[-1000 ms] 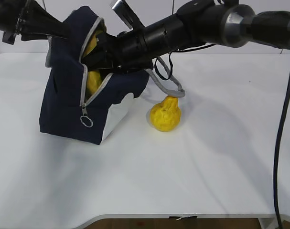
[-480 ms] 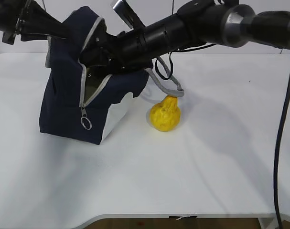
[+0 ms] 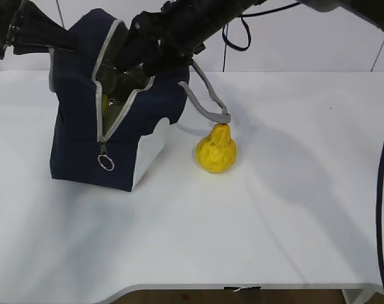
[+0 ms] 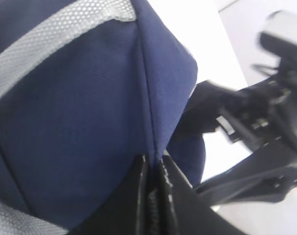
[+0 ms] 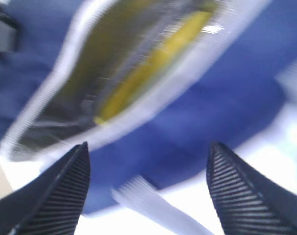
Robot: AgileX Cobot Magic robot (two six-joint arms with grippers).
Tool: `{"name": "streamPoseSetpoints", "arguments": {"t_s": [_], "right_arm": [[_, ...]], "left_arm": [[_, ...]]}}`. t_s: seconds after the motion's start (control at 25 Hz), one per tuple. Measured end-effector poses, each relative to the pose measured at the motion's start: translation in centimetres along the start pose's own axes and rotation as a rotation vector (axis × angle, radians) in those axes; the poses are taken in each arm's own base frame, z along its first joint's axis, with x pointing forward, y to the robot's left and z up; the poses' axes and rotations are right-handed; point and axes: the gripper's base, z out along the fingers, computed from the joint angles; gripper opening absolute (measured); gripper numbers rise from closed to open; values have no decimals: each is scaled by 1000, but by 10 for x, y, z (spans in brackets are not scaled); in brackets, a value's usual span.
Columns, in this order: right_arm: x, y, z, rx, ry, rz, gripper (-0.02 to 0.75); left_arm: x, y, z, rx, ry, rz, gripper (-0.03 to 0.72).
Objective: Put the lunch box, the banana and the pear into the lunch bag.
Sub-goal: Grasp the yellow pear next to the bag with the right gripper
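left gripper (image 4: pixel 153 171): your jaws are pinched together on a fold of the lunch bag (image 3: pixel 78 120) at its top rear edge; the navy fabric is gripped right between the tips and the grey webbing handle (image 4: pixel 55 24) runs across just above them.
right gripper (image 5: pixel 148 191): your fingers (image 5: pixel 60 191) stand wide apart with nothing between them. In the exterior view it sits at the top of the bag's mouth, over the opening.
lunch bag: directly below and ahead of your right fingers, zipper open, mouth gaping toward them; it stands on the table (image 3: pixel 274 215), top pulled up by your left grip. Ring pull (image 3: pixel 105 163) hangs at the low end of the zipper, well below your right gripper.
banana (image 5: pixel 158 63): inside the bag, just past your right fingertips, lying along the open mouth. Blurred in the wrist view; in the exterior view only a sliver of yellow shows at the opening.
pear (image 3: pixel 217 149): out on the table, upright, stem up, below your right arm and off to the bag's side, well apart from both grippers. The bag's loose grey handle loop (image 3: pixel 207 104) hangs to just above its stem; can't tell if they touch.
lunch box: can't make it out in any view.
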Motion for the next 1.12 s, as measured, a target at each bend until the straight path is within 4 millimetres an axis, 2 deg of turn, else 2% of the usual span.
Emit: {"name": "streamPoseSetpoints", "arguments": {"t_s": [0.28, 0.52, 0.64, 0.76, 1.12], "right_arm": [[-7, 3, -25, 195, 33, 6, 587], [-14, 16, -68, 422, 13, 60, 560], [-15, 23, -81, 472, -12, 117, 538], [-6, 23, -81, 485, 16, 170, 531], [35, 3, -55, 492, 195, 277, 529]], "left_arm": [[2, 13, -8, -78, 31, 11, 10], [4, 22, -14, -140, 50, 21, 10], [5, 28, -16, -213, 74, 20, 10], [7, 33, -17, -265, 100, 20, 10], [9, 36, -18, -295, 121, 29, 10]]}}
